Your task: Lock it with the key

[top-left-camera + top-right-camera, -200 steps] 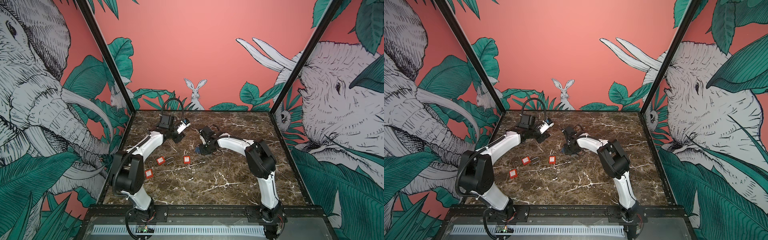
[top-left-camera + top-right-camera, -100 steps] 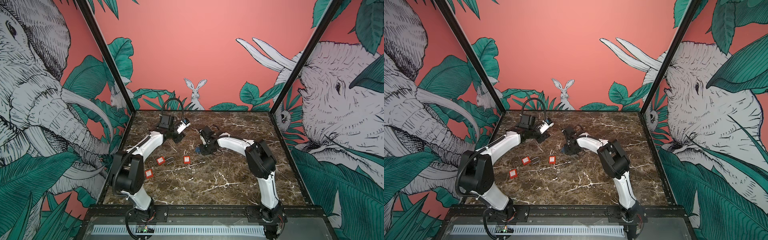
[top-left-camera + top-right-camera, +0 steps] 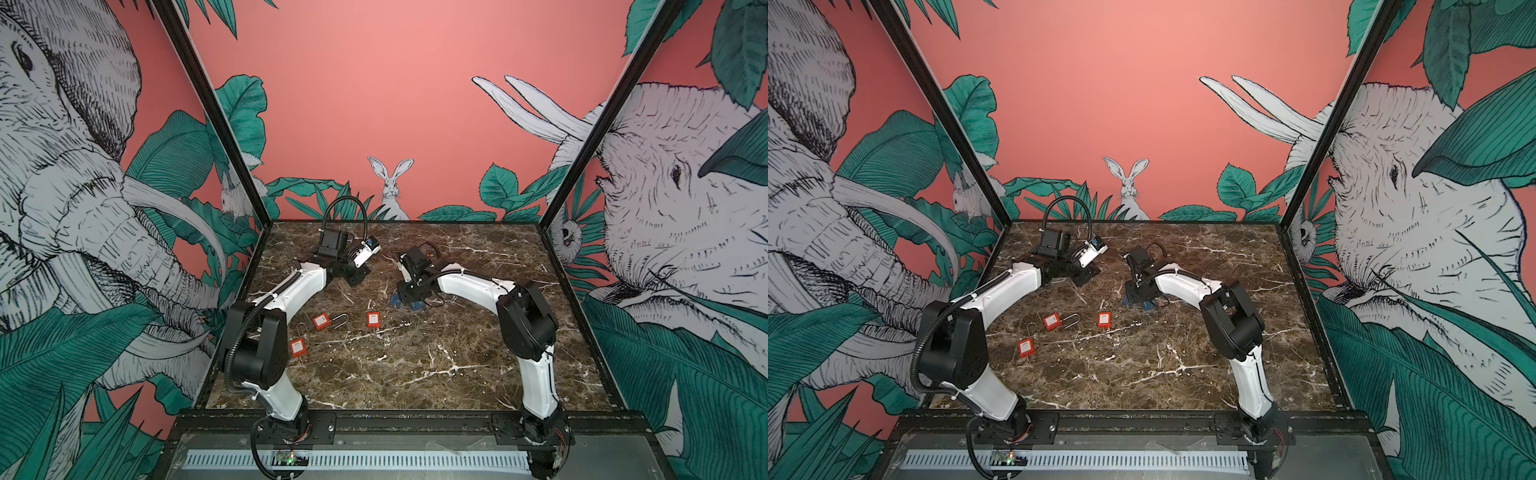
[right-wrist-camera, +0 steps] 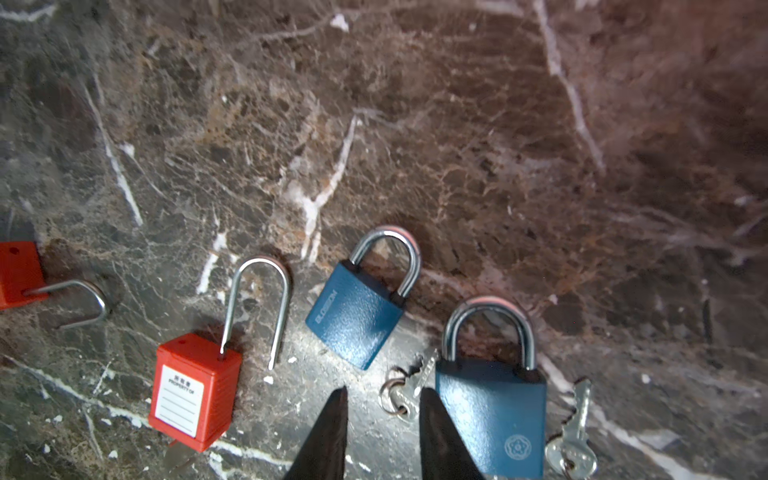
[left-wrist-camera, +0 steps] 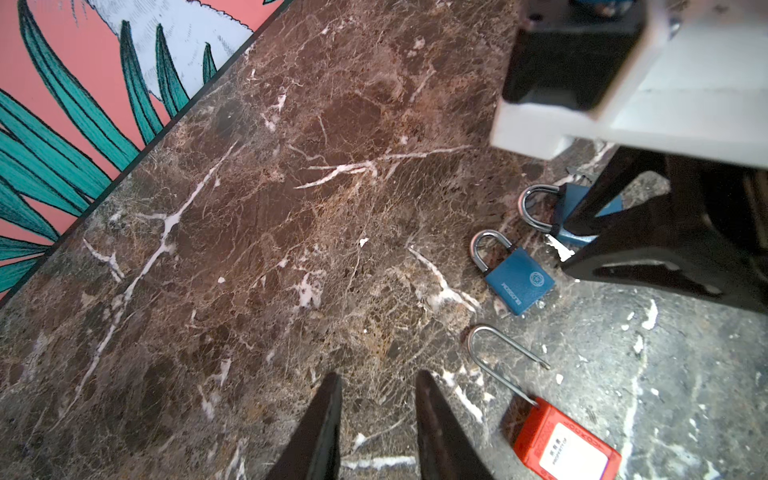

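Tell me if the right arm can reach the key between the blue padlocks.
Probably yes: the key lies uncovered just ahead of the right gripper, fingers parted, though one blue padlock crowds it.

Three red padlocks [image 3: 297,348] [image 3: 322,322] [image 3: 373,320] and two blue padlocks [image 4: 355,318] [image 4: 492,415] are lying on the marble surface [image 3: 415,365], with two small silver keys [image 4: 415,382] [image 4: 575,428] showing beside the blue pair, while two robot arms [image 3: 305,282] [image 3: 465,282] are bending over the scene.
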You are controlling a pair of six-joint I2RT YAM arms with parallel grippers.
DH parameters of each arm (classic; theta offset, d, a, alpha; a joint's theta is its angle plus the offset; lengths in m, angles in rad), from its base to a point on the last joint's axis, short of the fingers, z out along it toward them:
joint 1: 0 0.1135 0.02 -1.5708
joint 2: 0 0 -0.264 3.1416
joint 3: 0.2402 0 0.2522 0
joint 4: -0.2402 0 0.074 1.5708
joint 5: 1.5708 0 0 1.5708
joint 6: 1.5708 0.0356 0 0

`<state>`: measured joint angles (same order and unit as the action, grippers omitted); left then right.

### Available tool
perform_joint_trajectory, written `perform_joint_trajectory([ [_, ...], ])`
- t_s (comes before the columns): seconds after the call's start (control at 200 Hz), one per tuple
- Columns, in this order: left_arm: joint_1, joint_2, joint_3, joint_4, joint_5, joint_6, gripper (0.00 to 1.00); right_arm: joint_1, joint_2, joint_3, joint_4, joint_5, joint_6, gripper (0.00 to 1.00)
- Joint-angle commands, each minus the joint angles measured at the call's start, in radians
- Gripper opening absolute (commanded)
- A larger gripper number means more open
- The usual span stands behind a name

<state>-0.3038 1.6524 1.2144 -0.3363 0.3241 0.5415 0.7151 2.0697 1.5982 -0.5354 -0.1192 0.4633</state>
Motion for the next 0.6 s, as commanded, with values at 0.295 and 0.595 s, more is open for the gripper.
perform_joint_trajectory([
  [0.295,0.008,-0.04,0.011,-0.044,-0.008,0.012,0.33,-0.011,0.202,0.285,-0.086,0.017,-0.069,0.34],
  [0.595,0.008,-0.05,0.01,-0.057,-0.017,0.014,0.33,-0.011,0.227,0.278,-0.083,0.01,-0.076,0.36],
])
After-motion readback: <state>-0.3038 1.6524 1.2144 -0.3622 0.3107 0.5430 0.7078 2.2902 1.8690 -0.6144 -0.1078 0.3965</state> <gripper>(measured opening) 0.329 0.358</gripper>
